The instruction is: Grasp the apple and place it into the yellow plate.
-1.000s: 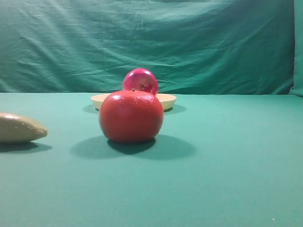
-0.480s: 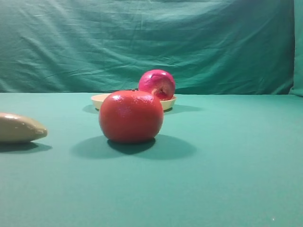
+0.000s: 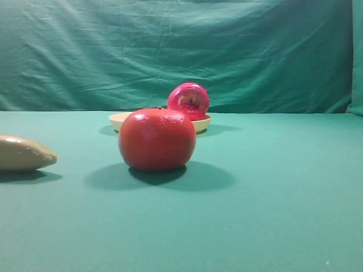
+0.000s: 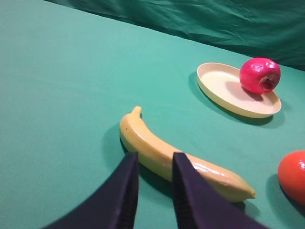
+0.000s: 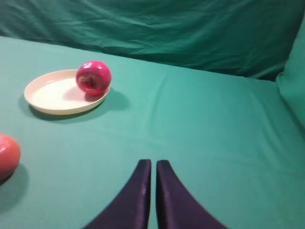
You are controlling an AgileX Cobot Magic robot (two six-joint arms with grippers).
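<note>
Apple (image 5: pixel 93 77) resting inside yellow plate (image 5: pixel 52 98) at its rim, left fingers (image 4: pixel 128 191) slightly parted and empty over banana (image 4: pixel 176 157), right fingers (image 5: pixel 143 191) closed, empty.

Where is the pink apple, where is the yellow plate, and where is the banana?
apple (image 5: pixel 93 77): right wrist view, on its round pink side.
yellow plate (image 5: pixel 50 93): right wrist view, on its bare inner floor.
banana (image 4: pixel 157 153): left wrist view, on the middle of its yellow body.

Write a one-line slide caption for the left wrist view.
Apple resting in the yellow plate, banana lying beyond the slightly parted left end effector.
</note>
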